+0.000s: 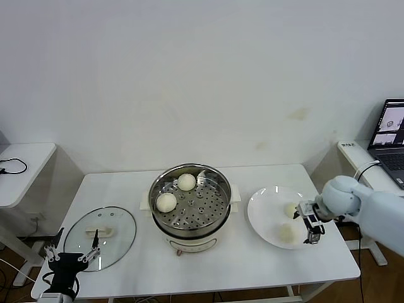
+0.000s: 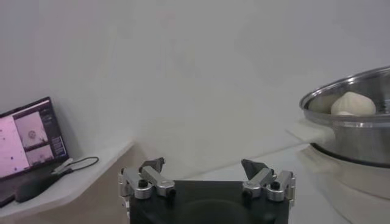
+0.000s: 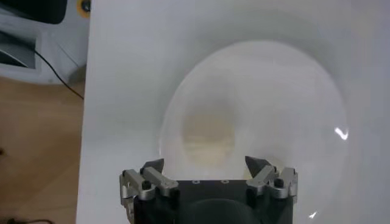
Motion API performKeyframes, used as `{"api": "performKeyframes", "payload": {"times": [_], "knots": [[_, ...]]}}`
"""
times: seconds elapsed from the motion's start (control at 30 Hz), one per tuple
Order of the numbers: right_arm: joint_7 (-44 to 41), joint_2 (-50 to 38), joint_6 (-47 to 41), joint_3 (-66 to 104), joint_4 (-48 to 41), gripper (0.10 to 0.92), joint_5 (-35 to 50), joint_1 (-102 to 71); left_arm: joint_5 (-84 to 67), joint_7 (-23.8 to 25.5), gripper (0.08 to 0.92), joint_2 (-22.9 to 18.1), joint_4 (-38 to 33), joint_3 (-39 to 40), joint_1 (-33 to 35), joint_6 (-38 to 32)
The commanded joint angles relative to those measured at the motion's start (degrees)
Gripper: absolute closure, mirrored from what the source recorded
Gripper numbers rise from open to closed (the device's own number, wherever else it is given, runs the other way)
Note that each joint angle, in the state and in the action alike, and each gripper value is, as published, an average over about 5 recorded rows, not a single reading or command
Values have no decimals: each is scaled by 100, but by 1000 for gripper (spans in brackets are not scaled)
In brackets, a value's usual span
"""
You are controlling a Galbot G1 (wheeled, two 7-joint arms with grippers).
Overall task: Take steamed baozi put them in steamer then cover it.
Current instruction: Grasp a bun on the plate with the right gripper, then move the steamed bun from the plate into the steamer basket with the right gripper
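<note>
- While the right end effector (image 1: 312,228) hangs over the white plate (image 1: 265,205) near the counter's right edge, its fingers (image 3: 153,166) stand spread apart with nothing between them; in the right wrist view a steamed baozi (image 3: 209,139) lies on the plate directly below the gap.
- Counter (image 1: 221,265): white, carrying the steamer, the plate and the cover.
- Steamer (image 1: 189,200): shiny steel pot on a cream base, at the counter's middle, uncovered; the perforated tray inside is visible.
- Baozi in steamer: two buns rest on the tray, one toward the far edge (image 1: 186,182) and one toward the left (image 1: 166,202); they lie near each other but apart.
- Baozi on plate: two buns, one nearer the far edge (image 1: 290,210) and one nearer the front edge (image 1: 287,233), the latter just beside the right end effector.
- Cover (image 1: 100,237): clear glass lid lying flat near the counter's front left corner, cream handle up, well apart from the steamer.
- Left end effector (image 1: 71,255): parked at the counter's front left corner, beside the cover's rim, fingers (image 2: 152,165) spread and empty.
- Laptop (image 1: 390,142): open on a side table beyond the counter's right edge.
</note>
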Motion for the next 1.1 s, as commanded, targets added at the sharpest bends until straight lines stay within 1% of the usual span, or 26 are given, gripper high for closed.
{"api": "performKeyframes", "payload": {"times": [0.03, 0.47, 0.53, 0.7, 0.9, 1.1], "knots": [[190, 337, 47, 508, -526, 203, -294, -734, 3, 3, 177, -1, 6, -8, 5, 0], [272, 742, -49, 513, -793, 206, -232, -723, -3, 1, 177, -6, 19, -74, 14, -1], [265, 769, -69, 512, -815, 227, -224, -716, -1, 1, 177, -12, 18, -66, 9, -1], [217, 786, -90, 504, -829, 314, -191, -677, -3, -2, 177, -11, 30, -59, -1, -3], [118, 804, -108, 492, -833, 386, -50, -458, -2, 2, 177, -10, 11, -44, -3, -7], [-274, 675, -77, 293, -711, 398, 197, 291, -5, 1, 177, 1, 8, -31, -22, -5]]}}
